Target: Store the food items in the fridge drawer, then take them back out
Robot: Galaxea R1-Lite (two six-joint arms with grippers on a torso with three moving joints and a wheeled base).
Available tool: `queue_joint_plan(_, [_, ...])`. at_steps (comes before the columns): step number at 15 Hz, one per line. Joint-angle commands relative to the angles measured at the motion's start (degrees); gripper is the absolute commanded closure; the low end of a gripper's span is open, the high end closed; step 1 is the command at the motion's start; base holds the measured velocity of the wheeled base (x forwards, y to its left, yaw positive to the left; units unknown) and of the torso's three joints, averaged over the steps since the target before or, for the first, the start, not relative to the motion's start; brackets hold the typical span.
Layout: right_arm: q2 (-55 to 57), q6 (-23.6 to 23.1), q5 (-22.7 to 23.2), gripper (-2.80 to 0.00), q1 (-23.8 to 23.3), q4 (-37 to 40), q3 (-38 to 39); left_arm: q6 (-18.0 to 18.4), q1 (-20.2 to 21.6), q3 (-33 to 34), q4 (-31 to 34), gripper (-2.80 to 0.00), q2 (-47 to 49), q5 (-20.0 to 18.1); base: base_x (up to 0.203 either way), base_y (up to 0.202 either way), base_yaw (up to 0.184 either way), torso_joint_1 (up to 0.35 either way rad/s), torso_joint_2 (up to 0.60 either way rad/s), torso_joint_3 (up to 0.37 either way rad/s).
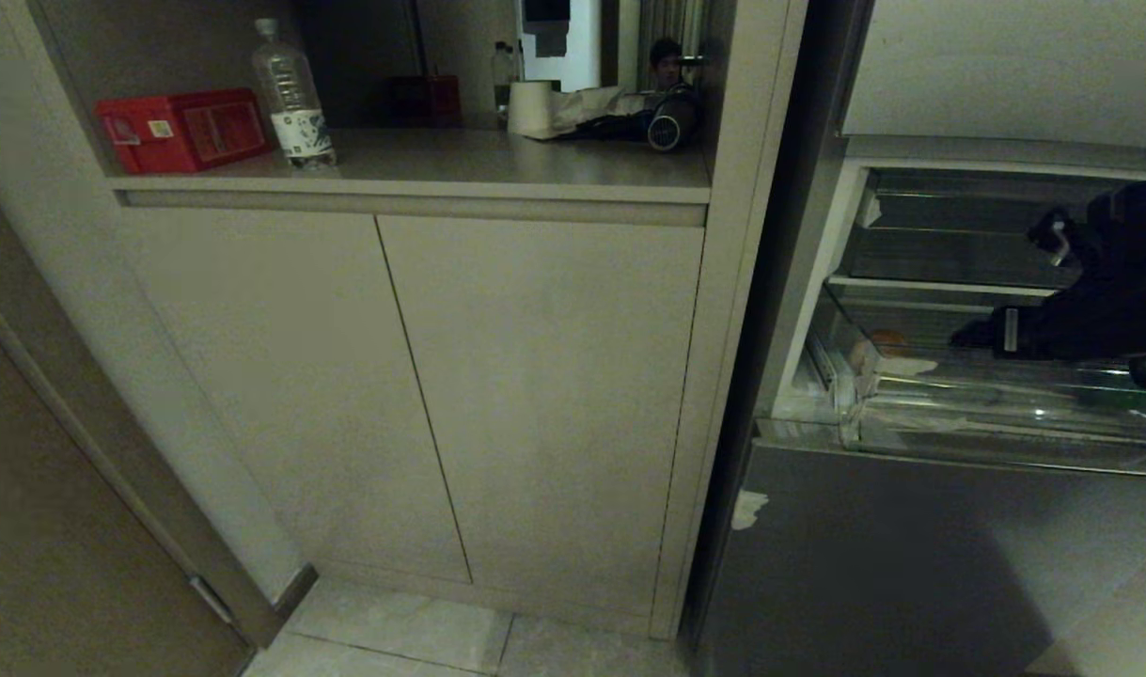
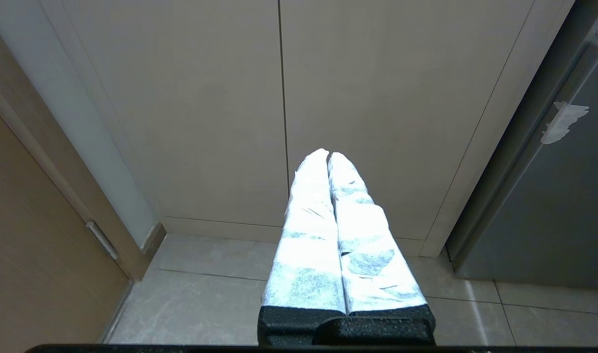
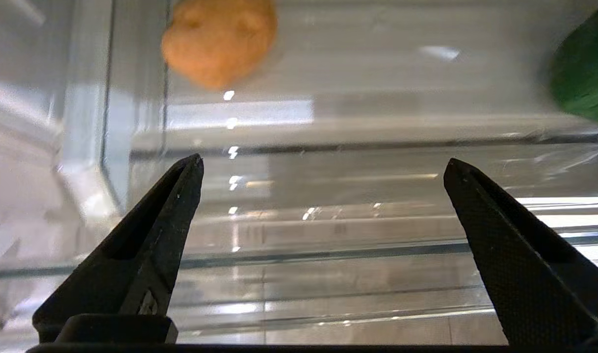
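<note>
A fridge stands open at the right of the head view, its clear drawer point(image 1: 1005, 414) pulled out at middle right. The right gripper point(image 3: 323, 166) hangs over the drawer, fingers spread wide and holding nothing. Inside the drawer, an orange lump point(image 3: 219, 39) lies at upper left of the right wrist view, a green lump point(image 3: 585, 83) at upper right. The left gripper point(image 2: 328, 156), fingers pressed together and empty, points at beige cupboard doors point(image 2: 279, 98).

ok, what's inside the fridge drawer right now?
Inside the fridge drawer: an orange lump near one end wall and a green lump, cut off by the frame. The open right gripper holds nothing.
</note>
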Motion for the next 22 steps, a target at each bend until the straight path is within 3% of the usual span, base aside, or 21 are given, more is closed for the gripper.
queue_joint_plan(1, [0.55,0.00,1.99,-2.80,-0.41,5.67,-2.96,0.00,0.00,0.01,0.02,0.00,0.09,0.02,0.000,0.000,0.000,0.000,0.00,0.000])
queue_joint_plan(10, [-2.31,-1.31,3.69,-2.80,-3.31,19.87,-5.73,0.00,0.00,0.01,0.02,0.00,0.09,0.02,0.000,0.000,0.000,0.000,0.00,0.000])
queue_joint_plan(22, [-13.71,-3.79,7.28,-2.80,-4.33,21.92,6.05,0.00,0.00,0.01,0.02,0.00,0.09,0.02,0.000,0.000,0.000,0.000,0.00,0.000])
